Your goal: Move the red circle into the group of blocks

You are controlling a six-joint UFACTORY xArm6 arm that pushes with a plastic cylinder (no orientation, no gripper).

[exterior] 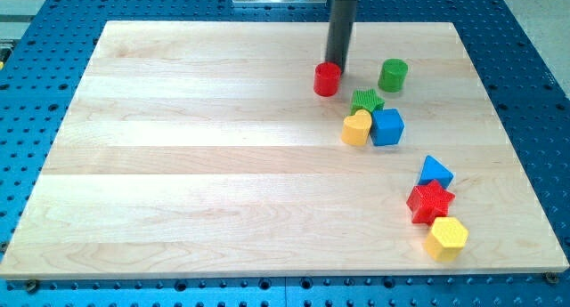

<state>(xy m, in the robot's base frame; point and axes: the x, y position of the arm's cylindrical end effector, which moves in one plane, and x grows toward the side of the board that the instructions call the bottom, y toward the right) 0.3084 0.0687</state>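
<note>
Nearly there: my tip (336, 65) sits right behind the red circle (327, 79), which is close to the green star (366, 100) cluster but not touching. No claw here, just a rod.

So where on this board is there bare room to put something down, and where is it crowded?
Bare: the board left of the red circle and yellow heart. Crowded: my tip touching the red circle, with green cylinder, green star, blue cube; lower right, blue triangle, red star, yellow hexagon.
</note>
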